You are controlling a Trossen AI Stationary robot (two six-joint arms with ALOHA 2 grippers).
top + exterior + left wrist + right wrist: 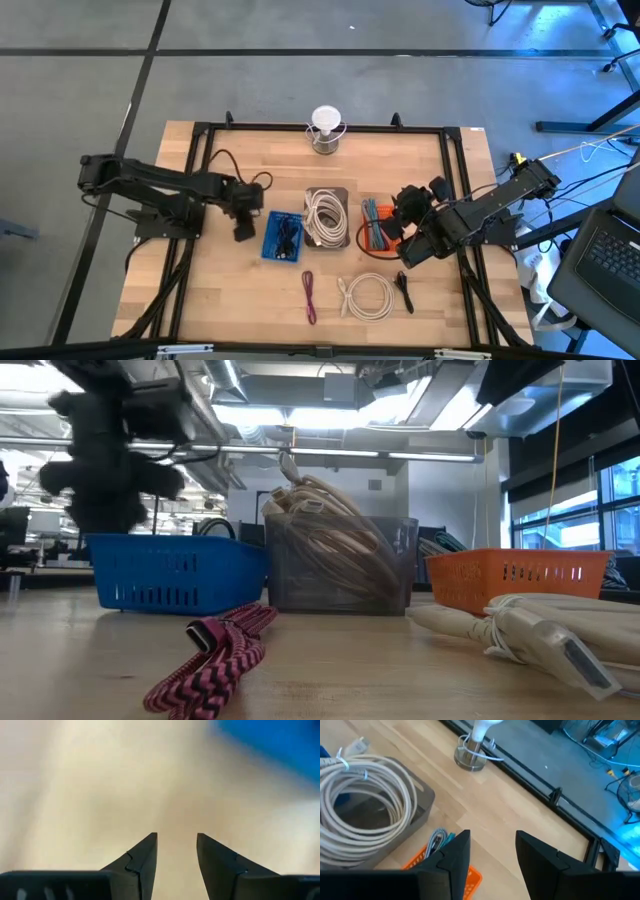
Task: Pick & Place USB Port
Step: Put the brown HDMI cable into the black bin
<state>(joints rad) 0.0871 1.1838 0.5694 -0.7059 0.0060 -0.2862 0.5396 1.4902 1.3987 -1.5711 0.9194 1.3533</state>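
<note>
The left gripper (243, 232) hangs just beside the blue basket (283, 237), fingers apart and empty, over blurred wood. The right gripper (399, 207) sits above the orange basket (376, 232), fingers spread, pinching nothing. A black USB cable (404, 290) lies at the front by the white coil (367, 297), too small to make out its plug.

From my remote seat, the left pincer (177, 855) looks onto a smeared counter (100, 785) and an unreadable blue patch (280, 745); the low view crops the white cable (540, 635) at its edge.
</note>
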